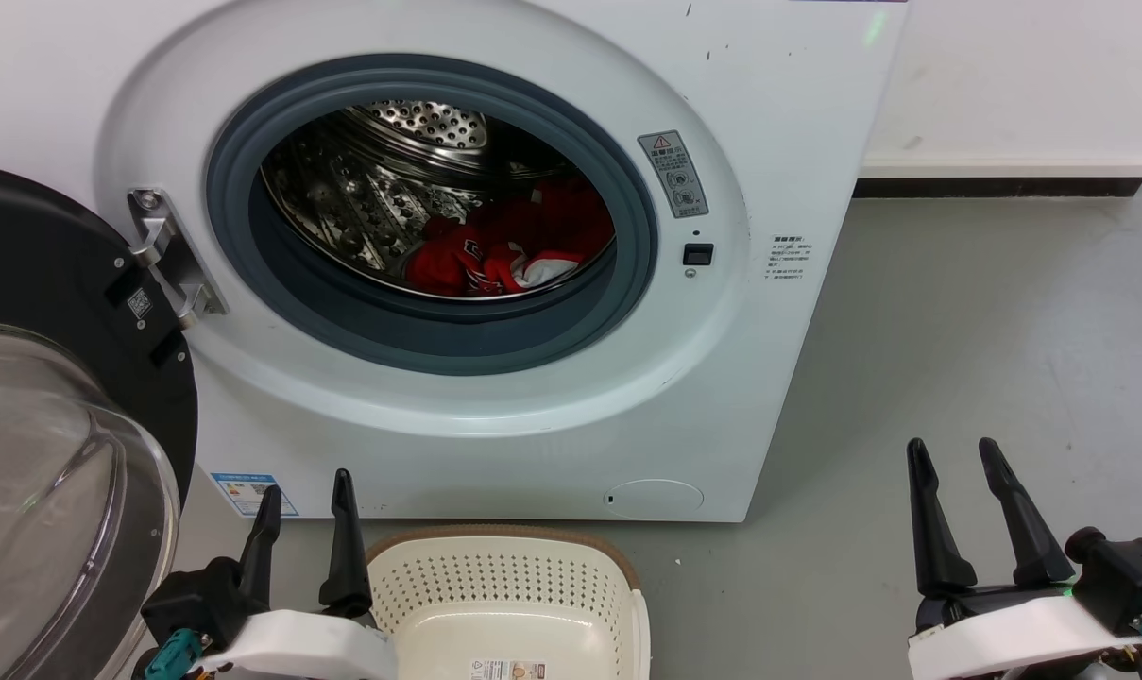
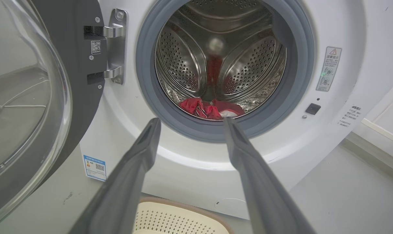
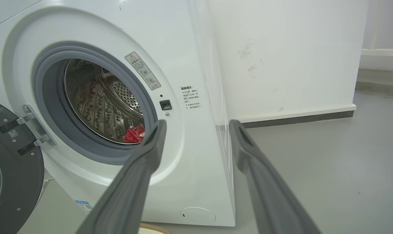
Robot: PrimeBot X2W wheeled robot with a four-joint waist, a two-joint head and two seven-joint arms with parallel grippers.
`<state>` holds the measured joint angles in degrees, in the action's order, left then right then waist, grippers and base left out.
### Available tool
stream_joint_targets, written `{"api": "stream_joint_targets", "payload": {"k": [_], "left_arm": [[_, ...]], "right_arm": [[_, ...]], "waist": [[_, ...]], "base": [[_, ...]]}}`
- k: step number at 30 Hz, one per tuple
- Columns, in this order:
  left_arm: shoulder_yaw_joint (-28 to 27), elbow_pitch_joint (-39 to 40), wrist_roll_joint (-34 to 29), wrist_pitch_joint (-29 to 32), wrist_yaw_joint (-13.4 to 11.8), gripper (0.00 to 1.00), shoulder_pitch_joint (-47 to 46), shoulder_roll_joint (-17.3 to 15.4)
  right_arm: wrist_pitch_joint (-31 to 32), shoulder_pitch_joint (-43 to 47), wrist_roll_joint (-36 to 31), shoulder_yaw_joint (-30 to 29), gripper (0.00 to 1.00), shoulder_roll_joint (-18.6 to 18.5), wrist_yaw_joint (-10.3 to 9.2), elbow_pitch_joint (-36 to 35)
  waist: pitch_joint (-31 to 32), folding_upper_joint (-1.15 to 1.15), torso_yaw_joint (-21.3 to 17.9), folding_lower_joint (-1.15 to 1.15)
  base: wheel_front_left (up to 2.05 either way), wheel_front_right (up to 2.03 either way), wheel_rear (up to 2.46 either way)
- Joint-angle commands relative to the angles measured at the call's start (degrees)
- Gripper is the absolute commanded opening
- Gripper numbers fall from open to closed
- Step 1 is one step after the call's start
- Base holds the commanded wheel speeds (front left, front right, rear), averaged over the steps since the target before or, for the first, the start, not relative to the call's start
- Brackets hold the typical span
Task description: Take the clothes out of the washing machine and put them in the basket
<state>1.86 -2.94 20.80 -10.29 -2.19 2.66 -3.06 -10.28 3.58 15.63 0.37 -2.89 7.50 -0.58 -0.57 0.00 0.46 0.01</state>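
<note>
L gripper [image 2: 192, 121] spread, empty, aimed at washer [image 2: 189, 169]. Red clothes [image 2: 196, 106] at drum [image 2: 183, 65] bottom. Door [image 2: 69, 81] open; basket [image 2: 176, 219] below.

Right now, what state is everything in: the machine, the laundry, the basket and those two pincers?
Washing machine: door swung open.
Clothes: bunched in the drum.
Basket: on the floor, no clothes showing inside.
Left pincer: open, empty.
Right pincer: open, empty.

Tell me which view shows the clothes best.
Head view: the clothes show largest, unblocked, white trim visible. The left wrist view shows the clothes smaller; the right wrist view shows the clothes as a small red scrap.
</note>
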Motion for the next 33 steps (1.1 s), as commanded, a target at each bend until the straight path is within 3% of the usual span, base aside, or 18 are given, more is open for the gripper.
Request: {"api": "stream_joint_targets", "payload": {"k": [1, 33], "left_arm": [[0.2, 0.63, -1.45, -0.56, 0.14, 1.0, 0.19, -0.31], [0.17, 0.29, -15.48, -4.25, -0.39, 1.0, 2.68, 0.14]], "right_arm": [[-0.53, 0.26, -1.3, 0.06, 1.0, -0.01, -0.01, -0.91], [-4.26, 2.5, -15.79, 0.04, 1.0, 0.03, -0.02, -3.7]], "waist": [[0.0, 0.0, 0.02, -0.01], [-0.02, 0.0, 0.18, -0.01]], "base": [[0.0, 0.0, 0.0], [0.0, 0.0, 0.0]]}}
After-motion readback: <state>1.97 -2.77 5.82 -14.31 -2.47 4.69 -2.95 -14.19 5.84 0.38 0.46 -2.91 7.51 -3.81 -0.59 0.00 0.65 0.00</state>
